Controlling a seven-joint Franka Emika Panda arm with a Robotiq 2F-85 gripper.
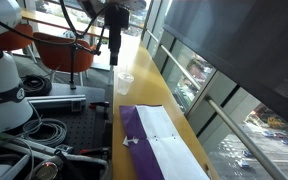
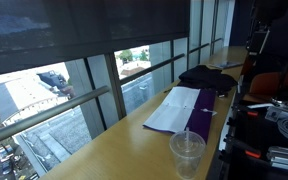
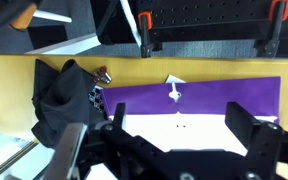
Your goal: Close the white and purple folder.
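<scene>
Wrist view, gripper [image 3: 180,132] fingers spread wide and empty, hanging over the folder [image 3: 224,97], folder open flat on the wooden counter [image 3: 14,75], purple cover beside white sheet, dark bundle [image 3: 59,100], perhaps cloth, just beside it.

The folder [image 2: 189,108] lies flat on the counter [image 2: 114,150], reaching nearly from its window edge to its inner edge. A cloth [image 2: 209,77] lies just beside one short end. A cup [image 2: 187,152] stands apart beyond the opposite end, near the inner edge.
</scene>
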